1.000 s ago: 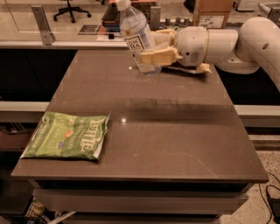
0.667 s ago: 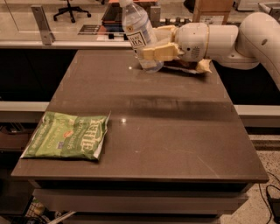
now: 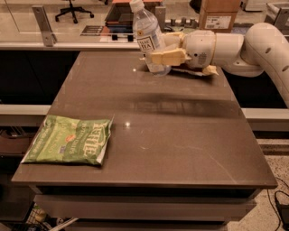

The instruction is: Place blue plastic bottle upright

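The blue plastic bottle [image 3: 147, 38] is a clear water bottle with a white cap and a pale label. It is held up near the far edge of the dark table [image 3: 180, 135], leaning a little to the left, cap up. My gripper [image 3: 158, 57] comes in from the right and is shut on the bottle's lower body, its cream fingers [image 3: 168, 57] wrapped around it. I cannot tell if the bottle's base touches the table top or is above it.
A flat green snack bag [image 3: 70, 140] lies at the table's front left corner. My white arm [image 3: 253, 47] reaches over the far right edge. A counter with a metal post [image 3: 43, 20] and a cardboard box [image 3: 219, 13] lies beyond the table.
The bottle and my gripper have shifted slightly right and the bottle is a little more upright. The green bag has not moved.
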Controlling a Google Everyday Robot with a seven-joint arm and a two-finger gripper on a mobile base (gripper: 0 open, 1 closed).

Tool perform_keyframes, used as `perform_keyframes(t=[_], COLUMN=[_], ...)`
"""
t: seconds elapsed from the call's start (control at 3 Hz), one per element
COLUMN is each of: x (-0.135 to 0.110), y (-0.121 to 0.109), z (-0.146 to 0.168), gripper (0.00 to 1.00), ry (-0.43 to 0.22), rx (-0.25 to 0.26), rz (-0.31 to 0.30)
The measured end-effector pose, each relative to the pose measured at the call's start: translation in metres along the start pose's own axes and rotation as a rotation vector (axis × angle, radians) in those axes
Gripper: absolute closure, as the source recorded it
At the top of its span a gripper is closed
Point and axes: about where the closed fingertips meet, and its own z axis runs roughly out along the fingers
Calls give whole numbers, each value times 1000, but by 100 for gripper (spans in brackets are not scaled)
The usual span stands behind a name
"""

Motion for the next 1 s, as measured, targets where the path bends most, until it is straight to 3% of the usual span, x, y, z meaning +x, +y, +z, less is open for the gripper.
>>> perform_keyframes(t=[1.0], x=[42], y=[-7], z=[2], gripper=[100], ry=[-15], rx=[2], rz=[38])
